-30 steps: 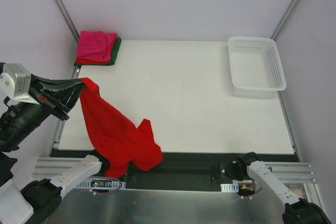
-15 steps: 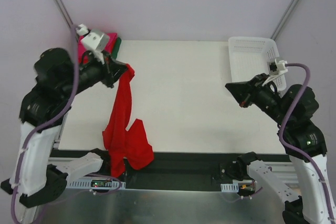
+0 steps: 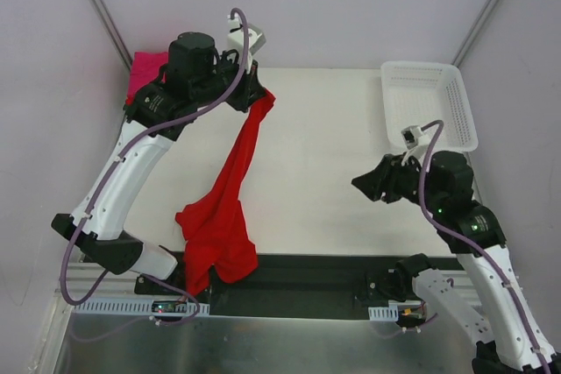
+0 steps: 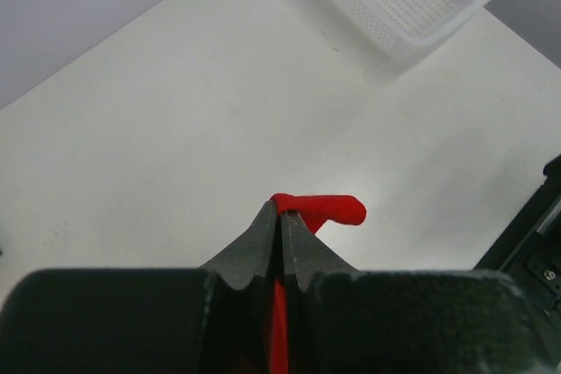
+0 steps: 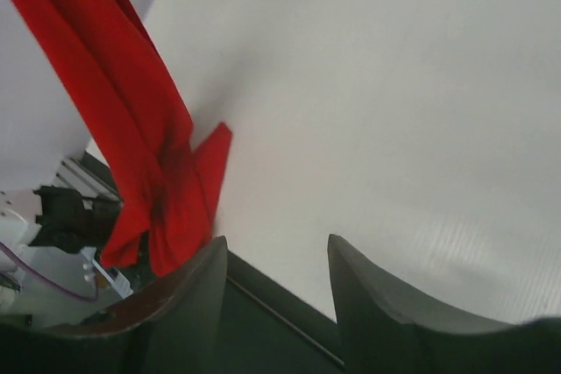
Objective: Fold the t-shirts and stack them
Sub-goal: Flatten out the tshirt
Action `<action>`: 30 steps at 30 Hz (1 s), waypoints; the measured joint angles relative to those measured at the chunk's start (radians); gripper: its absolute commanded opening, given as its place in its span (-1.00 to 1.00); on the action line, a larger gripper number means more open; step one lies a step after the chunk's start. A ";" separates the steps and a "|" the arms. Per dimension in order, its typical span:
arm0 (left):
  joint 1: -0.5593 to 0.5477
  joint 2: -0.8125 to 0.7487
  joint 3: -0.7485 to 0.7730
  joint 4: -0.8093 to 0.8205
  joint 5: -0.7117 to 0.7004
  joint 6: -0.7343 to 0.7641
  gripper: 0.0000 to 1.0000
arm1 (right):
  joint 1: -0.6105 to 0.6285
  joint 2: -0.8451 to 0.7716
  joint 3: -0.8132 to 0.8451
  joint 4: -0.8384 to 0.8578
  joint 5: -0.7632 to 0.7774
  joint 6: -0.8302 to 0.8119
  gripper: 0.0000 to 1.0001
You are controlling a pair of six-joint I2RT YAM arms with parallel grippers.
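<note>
- Red t-shirt (image 3: 230, 190): pinched by a bit of its edge in left gripper (image 3: 257, 98), high above the far left part of table (image 3: 351, 129).
- Hangs from that pinch as a long, narrow drape, slanting down toward the near left.
- Lower part bunched on the near left of the table, spilling over the edge onto black rail (image 3: 307, 271) in front.
- Left wrist view: left gripper clamped tight on the cloth, jaws pressed together, with a small red fold poking out past the tips.
- Right gripper (image 3: 361, 184): spread wide with nothing between the jaws, held above the right half of the table, aimed toward the shirt and well apart from it.
- Right wrist view: two dark fingers (image 5: 197, 286) at the bottom with bare white table in the gap; the hanging red cloth off to the upper left, one pointed flap lying on the table.
- Magenta t-shirt (image 3: 145, 72): at the far left corner, mostly hidden behind the left arm; folded or not, cannot tell.
- White lattice basket (image 3: 462, 107): at the far right corner, apart from both grippers.
</note>
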 measured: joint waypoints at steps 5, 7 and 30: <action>0.073 0.002 -0.021 0.045 -0.021 0.009 -1.00 | 0.031 -0.021 -0.162 -0.011 -0.016 0.022 0.23; 0.105 0.003 -0.046 0.063 -0.037 0.013 -1.00 | 0.062 -0.020 -0.206 -0.002 -0.019 0.030 0.25; 0.285 0.000 -0.246 0.146 -0.058 0.023 -1.00 | 0.800 0.865 -0.089 0.497 0.213 0.169 0.23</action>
